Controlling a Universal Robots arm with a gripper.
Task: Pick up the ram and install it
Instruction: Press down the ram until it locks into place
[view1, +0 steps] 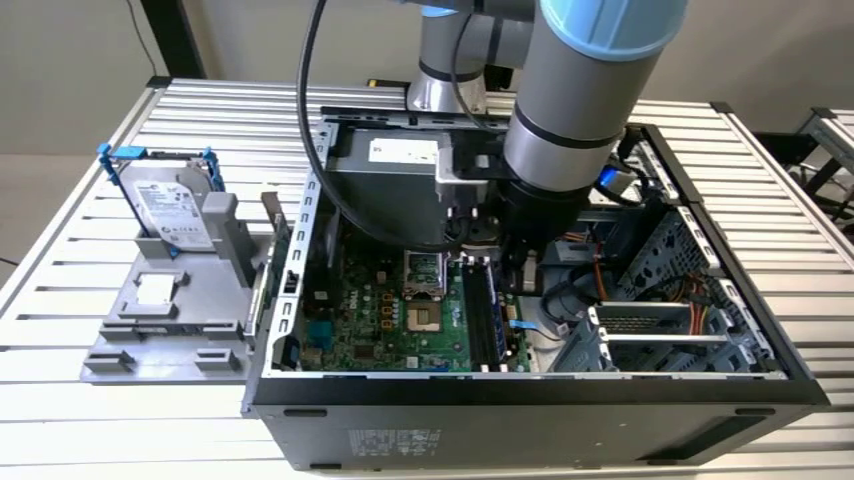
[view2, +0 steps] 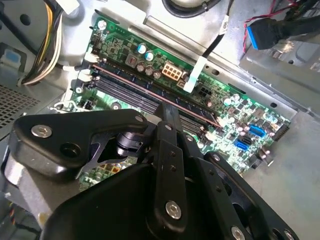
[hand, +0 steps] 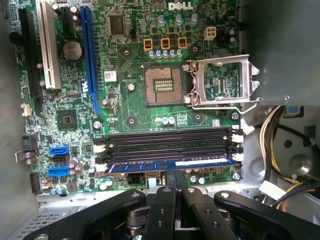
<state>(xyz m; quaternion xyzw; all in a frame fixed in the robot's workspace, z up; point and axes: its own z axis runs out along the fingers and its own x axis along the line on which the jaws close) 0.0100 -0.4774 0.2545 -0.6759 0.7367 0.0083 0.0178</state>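
The ram is a long blue stick lying in the motherboard slot closest to the case wall, next to the empty black slots. In the second wrist view the ram runs slantwise across the green board. My gripper hangs straight over the middle of the stick, its two black fingers pressed together, tips a little above the stick's top edge. The fingers sit side by side along the stick's length and do not clamp it. In the exterior view the gripper is down inside the open computer case.
On the exterior view's left a silver hard drive in a blue frame stands on a grey fixture. Inside the case are the CPU socket, a power supply, a cable bundle and a metal drive cage.
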